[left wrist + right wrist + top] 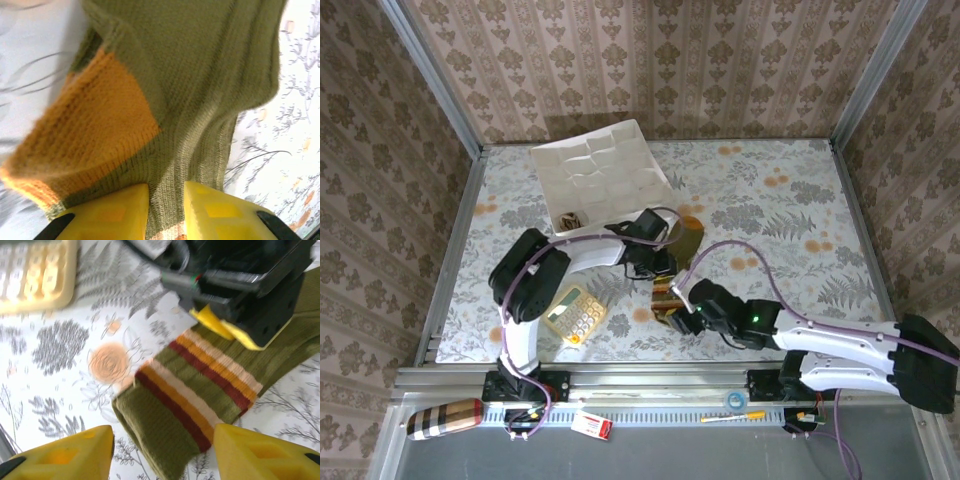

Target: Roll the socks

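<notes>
An olive green sock [692,238] lies mid-table, with its striped cuff [200,385] toward me and an orange patch [100,125] at the other end. My left gripper [166,210] is partly open over the olive knit, with nothing pinched between its yellow fingers [110,215]. It also appears as a black block [250,290] above the cuff. My right gripper [162,455] is open just above the cuff end [665,293], with one finger on each side of it and neither touching. A small brown patterned sock bundle [572,218] rests in the white tray.
A yellow calculator [575,312] lies left of the cuff, close to the left arm's elbow. The white tray [610,160] stands tilted at the back left. Patterned walls enclose the table on three sides. A plaid cylinder [445,418] and a small red box [592,426] lie on the front rail.
</notes>
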